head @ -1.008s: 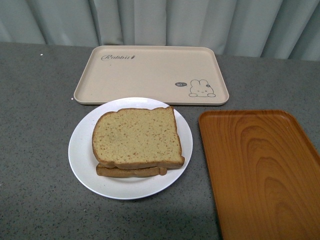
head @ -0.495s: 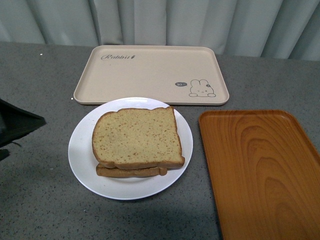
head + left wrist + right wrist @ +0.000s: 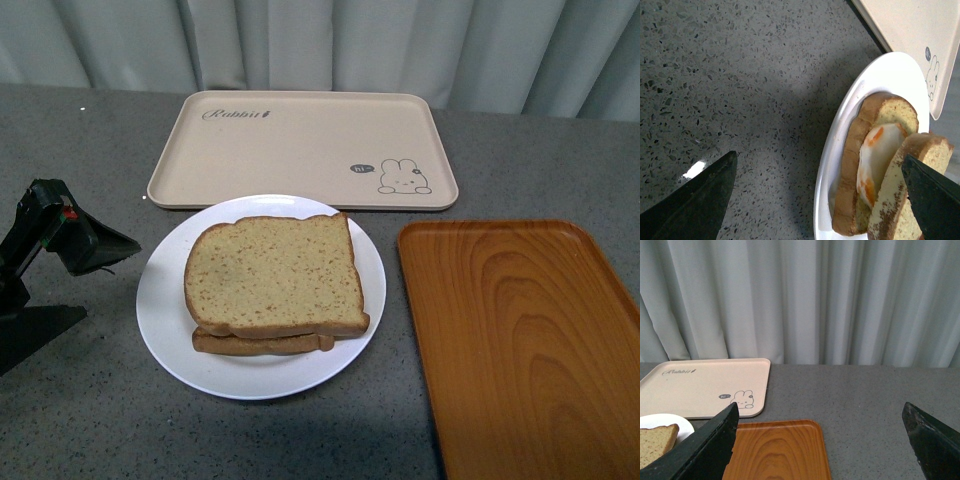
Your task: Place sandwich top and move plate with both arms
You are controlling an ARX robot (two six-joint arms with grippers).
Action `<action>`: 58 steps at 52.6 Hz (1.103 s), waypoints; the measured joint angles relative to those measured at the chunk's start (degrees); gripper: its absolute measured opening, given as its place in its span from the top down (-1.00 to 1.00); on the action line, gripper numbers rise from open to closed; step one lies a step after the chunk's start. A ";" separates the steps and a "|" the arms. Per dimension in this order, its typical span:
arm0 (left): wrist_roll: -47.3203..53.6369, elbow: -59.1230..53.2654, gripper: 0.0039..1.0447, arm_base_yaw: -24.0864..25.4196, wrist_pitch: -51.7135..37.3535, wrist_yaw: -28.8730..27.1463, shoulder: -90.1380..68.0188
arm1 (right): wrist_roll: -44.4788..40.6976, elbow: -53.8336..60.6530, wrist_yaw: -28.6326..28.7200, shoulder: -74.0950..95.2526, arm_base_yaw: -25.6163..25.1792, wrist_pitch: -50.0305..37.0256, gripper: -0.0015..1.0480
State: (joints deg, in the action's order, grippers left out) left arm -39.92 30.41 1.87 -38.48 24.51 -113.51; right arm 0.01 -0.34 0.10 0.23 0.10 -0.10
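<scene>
1. My left gripper sat low over the table, just left of the plate. Jaws were spread wide with nothing in them.
2. The right gripper was out of the front view. Its wrist camera showed the jaws apart and empty, raised and facing the back of the scene.
3. The top slice sat tilted on the bottom slice, slightly skewed, with the fried egg between them. All of it was on the plate. I judged the placing step done.
4. What remained was the two-arm plate move. Neither gripper touched the plate.
5. I couldn't tell the destination. The orange tray sat just right of the plate and the rabbit tray just behind it, both with nothing on them.
6. The table was grey speckled stone-look, flat and matte.
7. Farthest back, a pale grey curtain hung closed across the full width.
</scene>
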 joint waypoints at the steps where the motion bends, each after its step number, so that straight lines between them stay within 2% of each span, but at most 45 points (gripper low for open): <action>1: -0.63 0.20 -0.88 -0.02 -0.31 0.26 -0.63 | 0.02 0.00 0.00 0.00 -0.02 0.00 -0.83; 11: -4.52 2.21 -0.88 -0.55 -2.43 2.64 -4.94 | 0.02 0.00 0.00 0.00 0.00 0.00 -0.83; 24: -9.53 6.32 -0.88 -1.64 -4.79 2.62 -9.03 | 0.02 0.00 0.00 0.00 0.00 0.00 -0.83; 41: -9.75 8.22 -0.88 -2.86 -5.33 4.13 -11.06 | 0.02 0.00 0.00 0.00 0.00 0.00 -0.83; 58: -9.49 8.50 0.07 -2.19 -4.31 3.61 -12.76 | 0.02 0.00 0.00 0.00 -0.02 0.00 -0.83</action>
State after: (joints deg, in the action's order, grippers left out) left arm -49.41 38.92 -0.32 -42.78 28.12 -126.28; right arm 0.03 -0.34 0.10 0.23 0.08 -0.10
